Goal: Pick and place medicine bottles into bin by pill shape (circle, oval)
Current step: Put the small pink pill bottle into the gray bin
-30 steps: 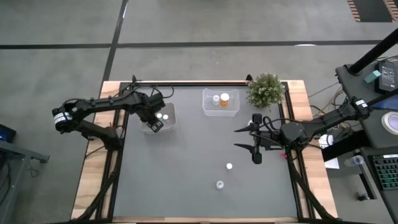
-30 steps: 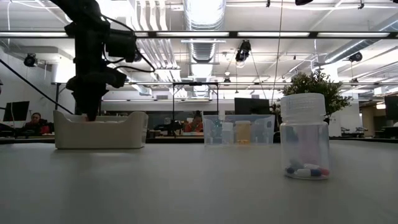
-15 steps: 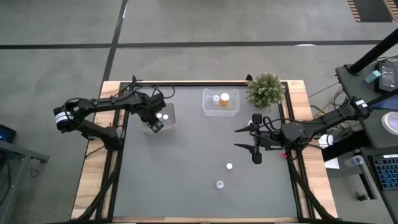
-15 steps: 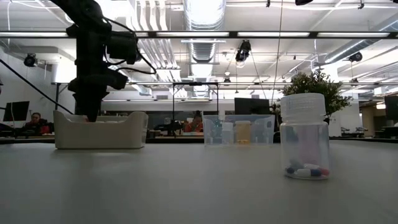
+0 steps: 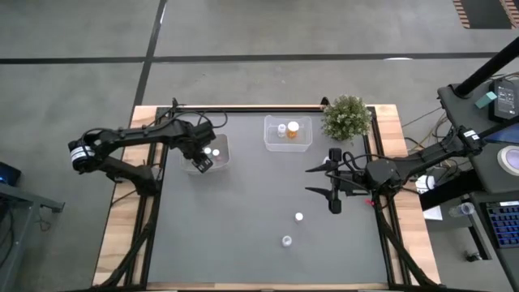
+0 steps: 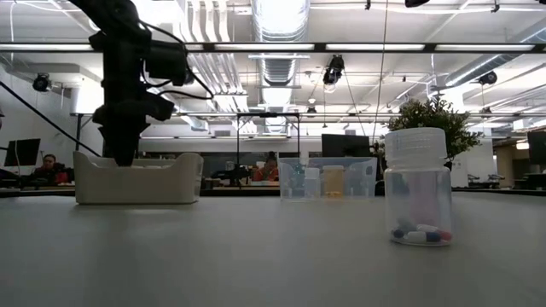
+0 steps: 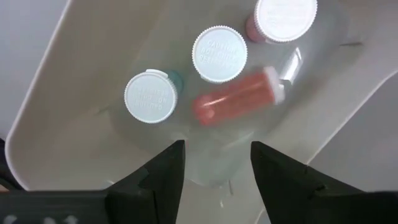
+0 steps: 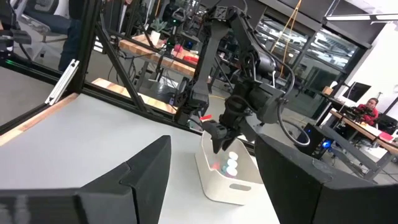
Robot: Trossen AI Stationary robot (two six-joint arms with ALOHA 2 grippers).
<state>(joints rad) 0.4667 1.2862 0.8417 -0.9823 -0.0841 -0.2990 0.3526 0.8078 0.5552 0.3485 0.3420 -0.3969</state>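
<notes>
My left gripper [image 7: 217, 180] is open and empty, pointing down over the white tub [image 5: 208, 152], as the low view [image 6: 119, 156] also shows. In the tub stand three white-capped bottles [image 7: 219, 53], and an orange one [image 7: 236, 99] lies on its side. A clear bin [image 5: 287, 133] holds a white-capped bottle and an orange one [image 5: 293, 128]. Three bottles [image 5: 298, 216] [image 5: 286, 241] stand loose on the table; one shows near the low camera [image 6: 418, 188] with pills in its bottom. My right gripper [image 5: 312, 180] is open and empty at the table's right side.
A bushy green potted plant [image 5: 347, 116] stands at the far right, next to the clear bin. The dark tabletop [image 5: 243, 211] lies open between the tubs and the loose bottles. People sit at desks in the room behind.
</notes>
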